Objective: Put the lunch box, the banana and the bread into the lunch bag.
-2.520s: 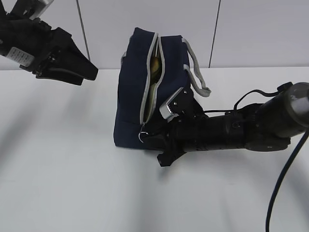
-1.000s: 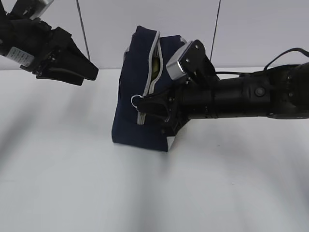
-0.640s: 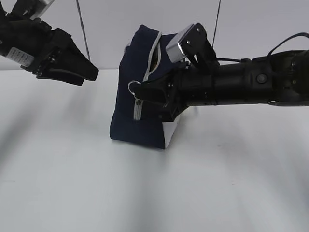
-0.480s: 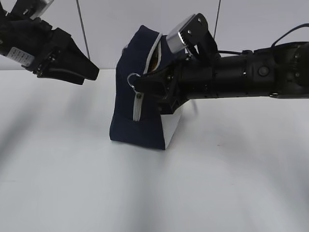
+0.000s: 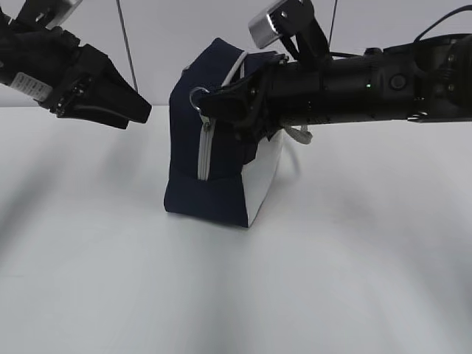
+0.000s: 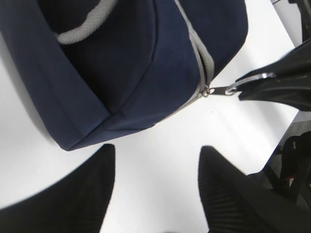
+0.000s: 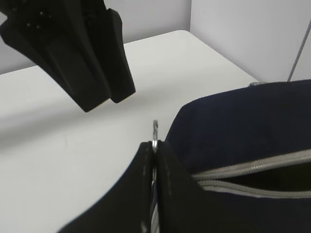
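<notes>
Centrally, right end effector (image 5: 210,103) pinches zipper ring (image 5: 198,96) on lunch bag (image 5: 214,193); zipper partly closed, contents unseen; left end effector (image 5: 140,112) spread, empty, upper left.

Bright even lighting, soft shadows on table (image 5: 110,280); wrist views clear.

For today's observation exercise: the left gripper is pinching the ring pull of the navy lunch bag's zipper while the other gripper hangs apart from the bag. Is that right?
Not quite: the right gripper pinches the ring pull of the lunch bag. The left gripper hangs apart, open. The right wrist view shows the pinch.
</notes>
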{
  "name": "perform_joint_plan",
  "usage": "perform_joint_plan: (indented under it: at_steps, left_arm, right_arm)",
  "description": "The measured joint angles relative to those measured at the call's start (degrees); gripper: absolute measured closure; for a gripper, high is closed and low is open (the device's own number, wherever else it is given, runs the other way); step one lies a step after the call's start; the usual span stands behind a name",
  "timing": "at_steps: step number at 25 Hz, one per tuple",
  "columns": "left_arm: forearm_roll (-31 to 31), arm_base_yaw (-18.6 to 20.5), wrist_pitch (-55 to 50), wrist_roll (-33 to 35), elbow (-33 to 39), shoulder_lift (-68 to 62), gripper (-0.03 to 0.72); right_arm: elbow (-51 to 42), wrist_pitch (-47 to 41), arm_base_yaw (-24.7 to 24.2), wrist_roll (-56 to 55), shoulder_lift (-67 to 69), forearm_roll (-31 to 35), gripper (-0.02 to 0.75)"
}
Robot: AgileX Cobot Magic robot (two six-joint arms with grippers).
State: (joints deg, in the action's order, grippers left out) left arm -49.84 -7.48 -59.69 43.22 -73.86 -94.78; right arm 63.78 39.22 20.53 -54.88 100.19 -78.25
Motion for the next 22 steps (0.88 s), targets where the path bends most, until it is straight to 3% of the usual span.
perform_joint_plan:
  at_steps: [22]
  left_arm:
    - [-3.97, 0.00, 1.39, 9.67, 0.00, 0.00, 0.296]
  right_arm:
    - [5.71, -1.41, -2.79, -9.61, 0.00, -0.90, 0.754]
